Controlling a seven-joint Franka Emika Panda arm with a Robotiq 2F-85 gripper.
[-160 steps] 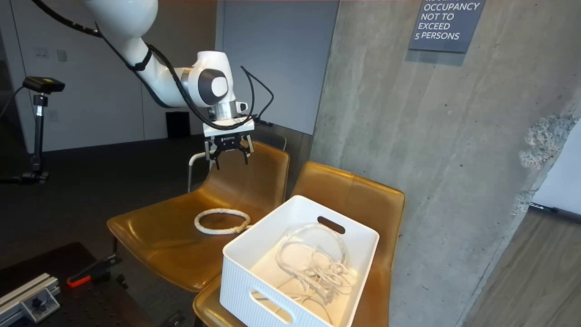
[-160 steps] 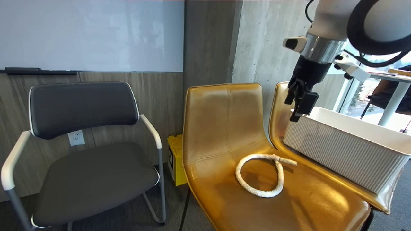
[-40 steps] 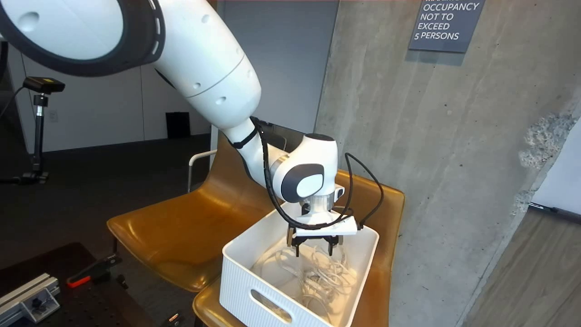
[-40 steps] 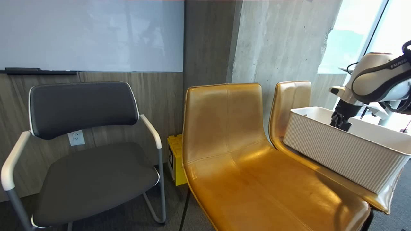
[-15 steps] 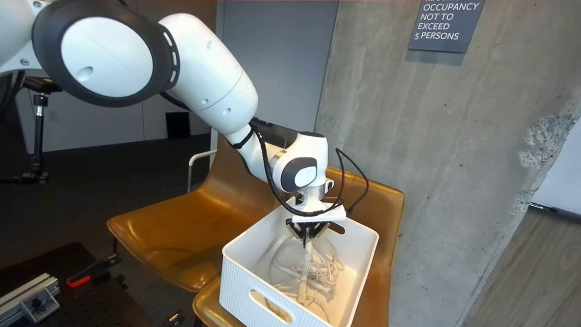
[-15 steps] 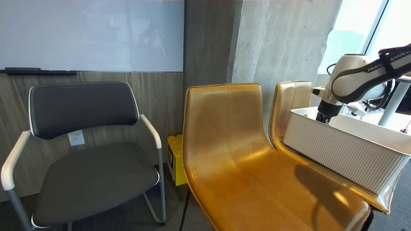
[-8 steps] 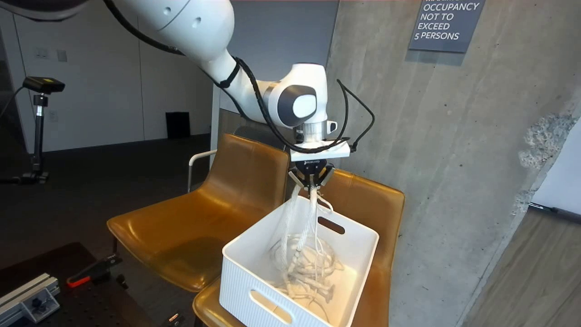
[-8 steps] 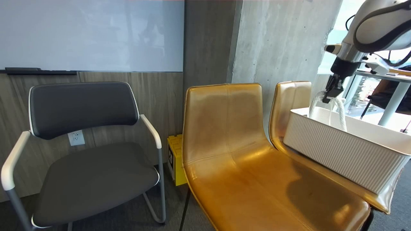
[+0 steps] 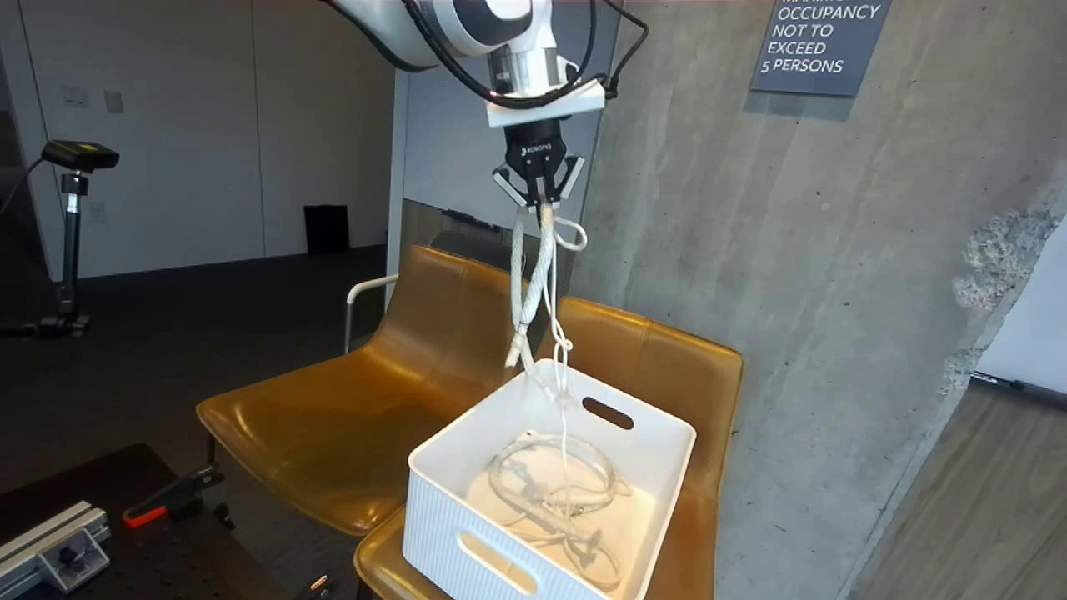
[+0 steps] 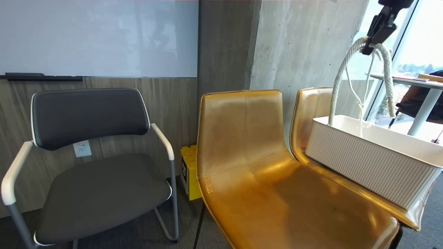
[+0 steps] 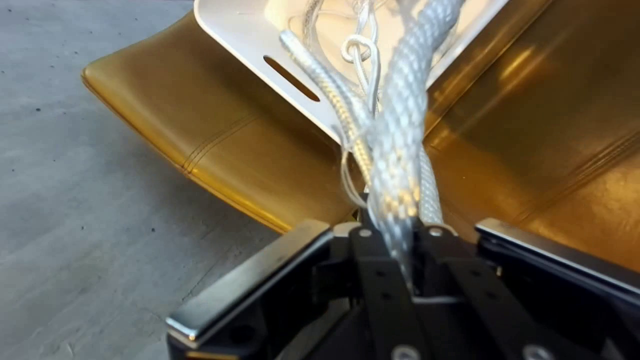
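My gripper (image 9: pixel 542 204) is shut on a thick white braided rope (image 9: pixel 533 296), high above a white ribbed bin (image 9: pixel 442 521). In an exterior view the rope (image 10: pixel 337 79) drapes over both sides of the fingertips. A thinner knotted white cord (image 9: pixel 560 337) hangs with it, its lower end trailing into the bin. In the wrist view the rope (image 11: pixel 405 110) runs up from between the jaws, and the bin's slotted wall (image 11: pixel 245 60) is behind it. More pale rope and cord (image 9: pixel 542 515) lies coiled on the bin's bottom.
The bin rests on a tan leather chair (image 9: pixel 658 350) against a concrete wall (image 9: pixel 834 292). Beside it is another tan chair (image 9: pixel 333 417). A grey armchair (image 10: pixel 100 193) and a yellow box (image 10: pixel 190 169) stand farther off. A camera on a stand (image 9: pixel 79 156) rises at one side.
A rope ring earlier on the neighbouring chair's seat is gone from there. The gripper went down into the bin, closed on rope, and has risen well above the rim, drawing rope and cord upward.
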